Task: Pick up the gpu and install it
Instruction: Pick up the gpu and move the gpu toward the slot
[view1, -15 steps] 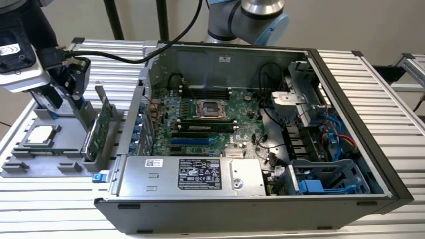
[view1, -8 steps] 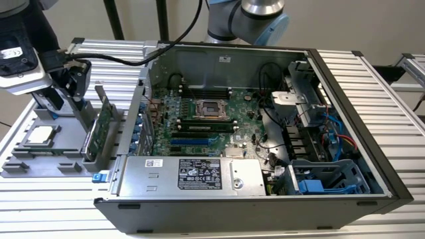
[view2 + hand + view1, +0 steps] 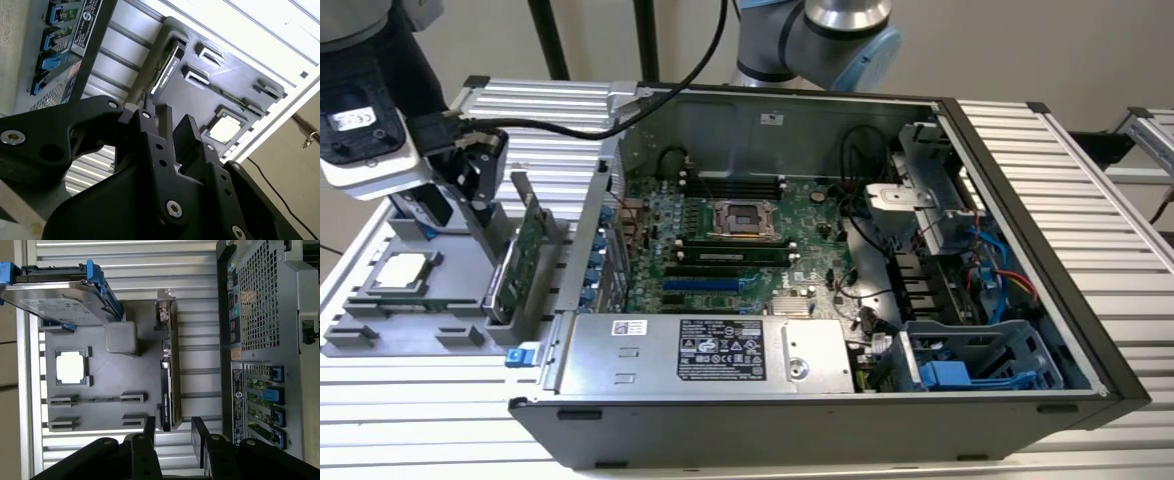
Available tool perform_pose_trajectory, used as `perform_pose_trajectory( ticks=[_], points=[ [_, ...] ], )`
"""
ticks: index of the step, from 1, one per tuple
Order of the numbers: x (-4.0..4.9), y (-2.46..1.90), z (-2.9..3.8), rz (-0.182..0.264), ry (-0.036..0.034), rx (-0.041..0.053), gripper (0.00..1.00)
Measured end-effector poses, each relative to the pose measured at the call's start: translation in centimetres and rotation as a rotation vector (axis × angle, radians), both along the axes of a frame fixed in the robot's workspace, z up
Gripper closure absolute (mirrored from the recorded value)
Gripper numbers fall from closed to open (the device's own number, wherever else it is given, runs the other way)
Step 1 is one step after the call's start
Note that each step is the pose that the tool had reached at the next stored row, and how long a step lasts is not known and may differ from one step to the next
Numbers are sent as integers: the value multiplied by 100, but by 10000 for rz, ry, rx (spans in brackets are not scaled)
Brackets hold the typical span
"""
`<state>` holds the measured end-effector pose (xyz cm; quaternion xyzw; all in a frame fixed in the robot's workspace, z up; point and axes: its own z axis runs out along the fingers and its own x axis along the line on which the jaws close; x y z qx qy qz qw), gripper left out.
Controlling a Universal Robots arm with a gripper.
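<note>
Gripper (image 3: 478,205): upper left of the exterior view, above the tray; fingers apart, clamped on nothing, flanking one end of the card in the first wrist view.
Gpu (image 3: 523,255): standing on edge in the gray tray (image 3: 374,340), just left of the open computer case (image 3: 1014,250); finger contact impossible to tell.
Processor chip (image 3: 403,270): flat in the tray, left-centre, apart from the card.
Hard drive (image 3: 55,297): silver with blue tabs, at the tray's edge.

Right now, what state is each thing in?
gpu: on edge in the holder, not lifted.
gripper: jaws open, straddling the gpu's end.
processor chip: flat in its holder pocket.
hard drive: parked in the holder.
computer case: side open, interior exposed.
</note>
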<state>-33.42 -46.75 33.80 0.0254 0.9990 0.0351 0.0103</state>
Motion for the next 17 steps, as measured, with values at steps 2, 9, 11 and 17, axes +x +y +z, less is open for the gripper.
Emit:
perform_pose_trajectory(
  ticks=[2,9,11,17],
  points=[
    [2,1,-16,0,-2,0,100],
    [5,7,-72,0,-4,0,100],
    [6,8,-86,0,-4,0,100],
    [7,11,-123,1,-3,0,100]
  ],
)
